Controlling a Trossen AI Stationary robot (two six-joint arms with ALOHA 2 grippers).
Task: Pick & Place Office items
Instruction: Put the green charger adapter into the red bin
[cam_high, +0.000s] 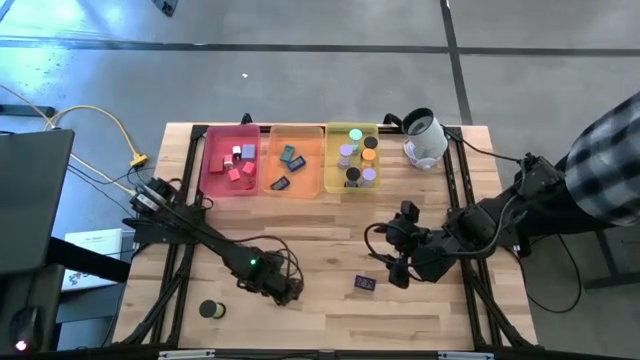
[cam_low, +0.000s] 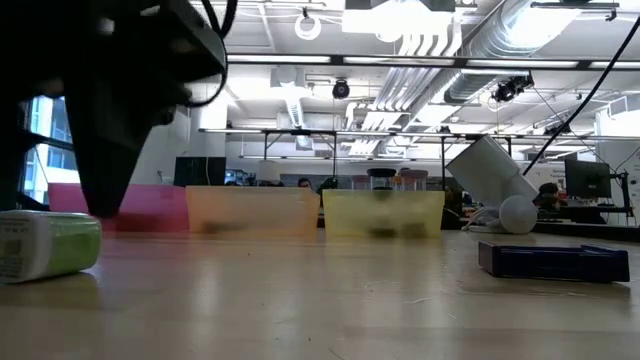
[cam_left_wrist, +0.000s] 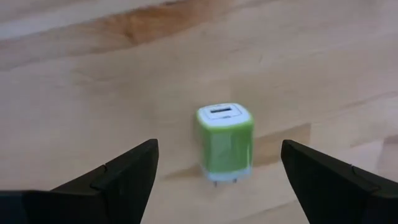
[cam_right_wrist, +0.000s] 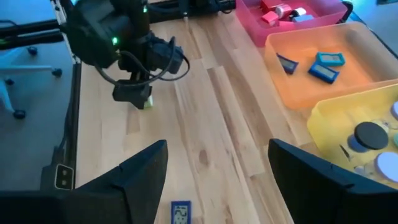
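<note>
The left gripper (cam_left_wrist: 217, 180) hangs spread wide around the green charger (cam_left_wrist: 225, 142) lying on the bench (cam_high: 320, 240), well apart from the yellow tray (cam_high: 351, 133), lined up for a grasp, while the right gripper (cam_right_wrist: 217, 168), also open, waits above the blue card (cam_right_wrist: 180, 213)

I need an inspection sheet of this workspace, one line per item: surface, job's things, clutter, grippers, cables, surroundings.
Surface: wooden table, bare in the middle.
Job's things: green charger, dark blue piece and black-lidded jar loose on the table; others sorted in pink tray, orange tray, yellow tray.
Clutter: white device beside the yellow tray.
Grippers: left gripper open, facing the charger; right gripper open above the blue piece.
Cables: yellow cable off the table's left.
Surroundings: person's checked sleeve at right.
</note>
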